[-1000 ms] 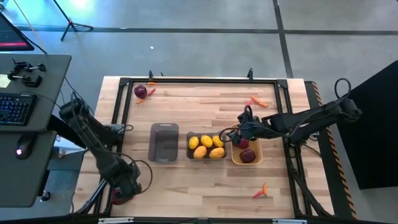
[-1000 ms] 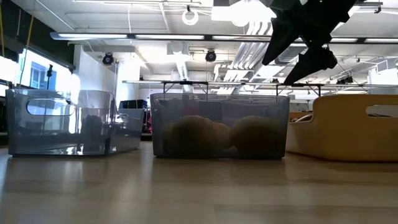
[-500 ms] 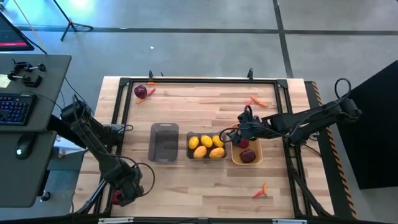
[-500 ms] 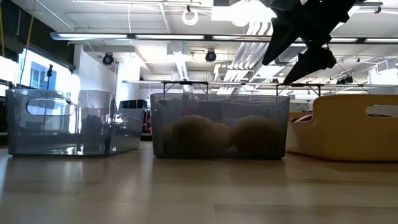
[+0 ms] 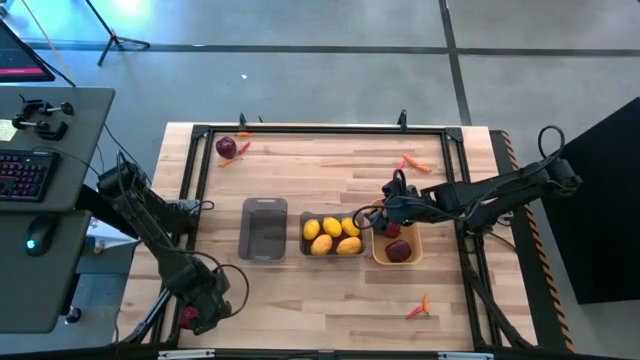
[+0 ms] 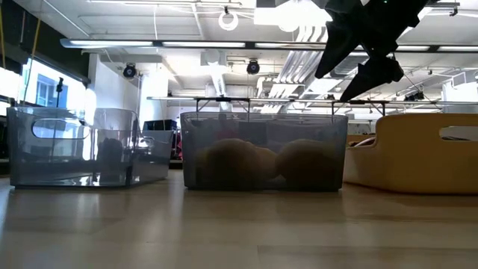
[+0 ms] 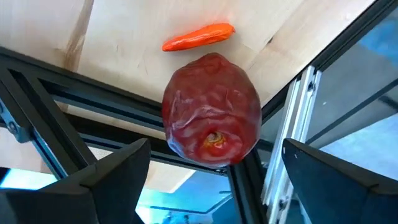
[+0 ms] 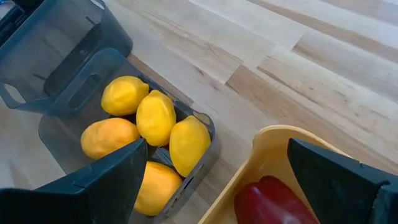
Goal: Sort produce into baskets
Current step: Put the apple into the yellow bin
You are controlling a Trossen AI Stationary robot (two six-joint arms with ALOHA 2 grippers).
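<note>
My left gripper [image 7: 214, 180] is open at the table's near left corner [image 5: 190, 315]; its fingers are above a dark red apple [image 7: 211, 109] without touching it. The apple sits at the table's edge by the black frame, with an orange pepper [image 7: 199, 36] on the wood beyond it. My right gripper [image 8: 214, 180] is open and empty, above the gap between the middle grey basket [image 5: 333, 235], which holds several lemons [image 8: 155, 118], and the orange basket [image 5: 397, 245], which holds apples [image 8: 273, 199].
An empty grey basket [image 5: 264, 228] stands left of the lemon basket. An apple [image 5: 227, 147] and peppers [image 5: 243, 147] lie at the far left. More peppers lie at the far right [image 5: 412, 163] and near right [image 5: 420, 305]. A black frame [image 5: 320, 128] rims the table.
My left arm has shifted a little toward the table's near edge at the near left corner. The apple there has stayed where it was.
</note>
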